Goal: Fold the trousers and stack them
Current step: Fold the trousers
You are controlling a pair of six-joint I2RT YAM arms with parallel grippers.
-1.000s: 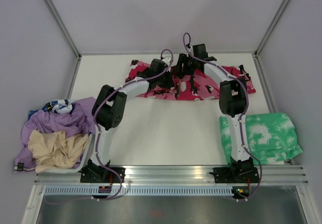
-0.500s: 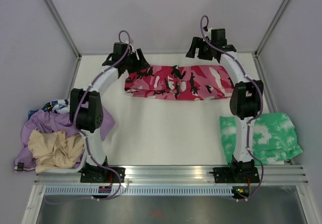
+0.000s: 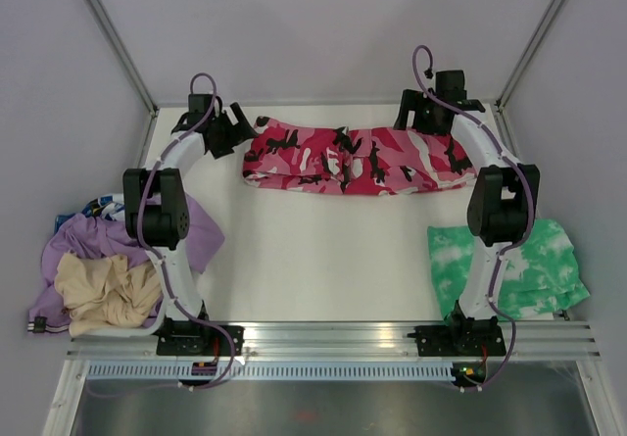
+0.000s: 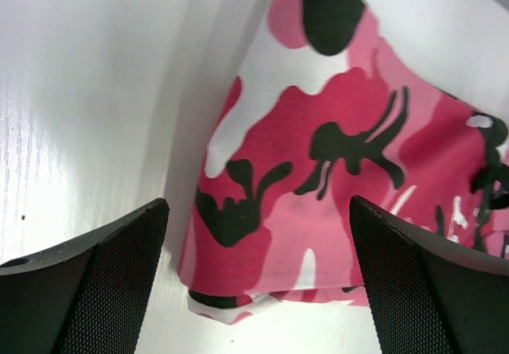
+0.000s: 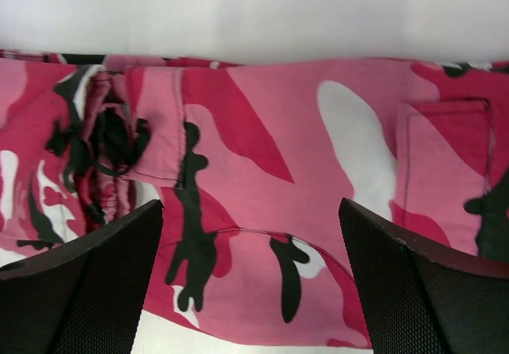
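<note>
camo trousers lie folded along the far edge, both grippers open and empty

the trousers [image 3: 358, 159] lie as one long folded band on the white worktop [image 3: 313, 250], parallel to its far edge and close to it. the band runs from left of the middle almost to the far right corner. the pink, red, white and black print faces up, and a second layer of cloth shows along the near side of the band.

the left gripper [image 3: 235, 134] sits near the far left corner, just off the left end of the trousers. its jaws are spread wide and hold nothing. in the left wrist view the folded end of the cloth lies flat on the worktop between the two black fingers [image 4: 103, 282], and neither finger presses it.

the right gripper [image 3: 431, 122] is at the far edge above the right part of the band. its jaws are also fully spread and have hold of nothing. the right wrist view looks straight down on the cloth, with a patch pocket [image 5: 445, 159] on one side and a bunched, gathered part [image 5: 103, 151] on the other.

a green and white tie-dye garment [image 3: 514, 265] lies at the right edge towards the near corner, well apart from the trousers. a lilac garment [image 3: 147, 230] and a beige garment [image 3: 108, 289] are heaped at the left edge, partly hanging off it.
</note>
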